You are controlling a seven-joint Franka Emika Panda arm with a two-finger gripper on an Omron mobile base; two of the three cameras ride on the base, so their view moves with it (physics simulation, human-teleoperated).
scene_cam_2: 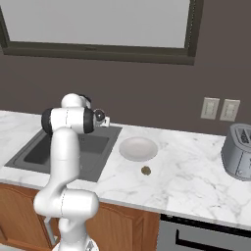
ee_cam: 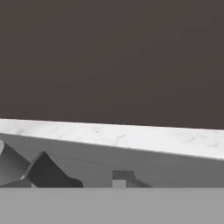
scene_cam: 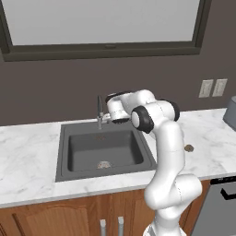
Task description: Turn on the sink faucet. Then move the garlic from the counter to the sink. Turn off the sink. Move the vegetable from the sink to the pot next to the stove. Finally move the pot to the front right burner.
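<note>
I am holding my end effector (scene_cam: 102, 117) at the back rim of the sink (scene_cam: 64, 152), right beside the sink faucet (scene_cam: 99, 112); whether its fingers are released or clenched on the tap I cannot tell.

The left base view is showing the basin floor, where the drain (scene_cam: 104, 164) is near the front wall, and a small brown item (scene_cam: 188, 148) sitting on the worktop (scene_cam: 27, 156) to the right of the sink. The right base view is showing a white bowl (scene_cam_2: 138, 148) just right of the sink, the brown item in front of it, and a grey toaster (scene_cam_2: 238, 151) at the far right. The hand view is showing my dark fingertips (ee_cam: 48, 173) low against the sink rim, with a strip of marble and the dark wall beyond.

The worktop is white veined marble over brown wooden cabinets (scene_cam: 55, 216). A dark-framed window (scene_cam: 106, 23) is sitting above the sink, and two wall outlets (scene_cam: 212, 87) are mounted to its right.
</note>
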